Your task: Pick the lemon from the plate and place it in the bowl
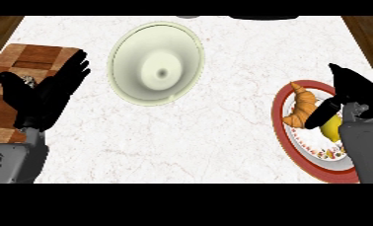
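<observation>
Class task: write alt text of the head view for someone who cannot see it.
The right robot hand is over a lemon on a red-rimmed plate, beside a croissant. An empty bowl sits mid-counter; the left robot hand rests open at left.

One head view looks steeply down onto the counter (pixel 218 136).

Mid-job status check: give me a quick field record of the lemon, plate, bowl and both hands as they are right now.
lemon: on the plate, beside the croissant, partly hidden by the right hand
plate: red-rimmed, at the counter's right side
bowl: pale, nothing in it, upper middle, apart from the plate
right hand: over the plate, fingers straight, thumb across the lemon
left hand: open, resting at left over the wooden board
task state: lemon not yet in the bowl
</observation>
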Controlling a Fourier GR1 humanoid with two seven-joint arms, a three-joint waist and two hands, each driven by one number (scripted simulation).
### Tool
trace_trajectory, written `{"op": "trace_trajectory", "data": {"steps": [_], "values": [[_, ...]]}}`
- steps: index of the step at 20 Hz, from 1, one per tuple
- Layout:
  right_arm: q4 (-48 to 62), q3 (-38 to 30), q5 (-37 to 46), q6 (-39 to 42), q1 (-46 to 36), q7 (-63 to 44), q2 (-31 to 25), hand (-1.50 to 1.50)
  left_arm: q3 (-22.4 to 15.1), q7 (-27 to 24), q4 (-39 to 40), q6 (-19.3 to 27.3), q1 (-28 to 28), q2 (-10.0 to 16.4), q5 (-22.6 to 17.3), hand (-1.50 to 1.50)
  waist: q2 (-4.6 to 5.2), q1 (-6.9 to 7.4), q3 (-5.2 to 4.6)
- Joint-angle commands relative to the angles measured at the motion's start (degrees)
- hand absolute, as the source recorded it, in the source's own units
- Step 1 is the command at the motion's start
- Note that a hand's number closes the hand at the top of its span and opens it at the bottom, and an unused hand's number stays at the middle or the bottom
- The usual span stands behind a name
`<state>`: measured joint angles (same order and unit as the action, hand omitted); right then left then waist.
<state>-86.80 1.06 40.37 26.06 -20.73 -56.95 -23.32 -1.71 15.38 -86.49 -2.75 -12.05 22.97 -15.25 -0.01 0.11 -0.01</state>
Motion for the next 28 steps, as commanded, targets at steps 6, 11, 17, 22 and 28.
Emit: {"op": "trace_trajectory", "data": {"steps": [6,11,17,22,28], "values": [[2.68,-2.39,2.49,2.92,0.21,-3.28,1.93,-1.50,2.31,-2.22,3.99,-3.47,-1.34,-1.48,1.92,0.00,0.00,-0.20,0.00],[9.77,-1.41,7.34,-3.90,2.61,1.12,4.54,-1.50,2.52,-2.29,-1.85,-4.32,5.20,-2.56,1.93,0.00,0.00,0.29,0.02],[11.13,-6.16,6.27,-1.96,4.00,7.21,0.77,-1.50,4.33,-2.65,3.16,-4.39,1.13,-4.49,4.92,0.00,0.02,-0.14,0.01],[14.90,-5.54,8.29,-6.35,3.84,9.07,3.22,-1.50,8.18,1.04,3.43,-6.97,-2.91,-2.15,3.12,0.00,0.00,-0.22,0.01],[22.63,-6.33,10.47,-9.18,0.23,17.11,-0.22,1.50,7.07,3.81,-1.50,-6.27,-0.58,-4.24,4.78,0.00,0.02,0.14,0.03]]}}
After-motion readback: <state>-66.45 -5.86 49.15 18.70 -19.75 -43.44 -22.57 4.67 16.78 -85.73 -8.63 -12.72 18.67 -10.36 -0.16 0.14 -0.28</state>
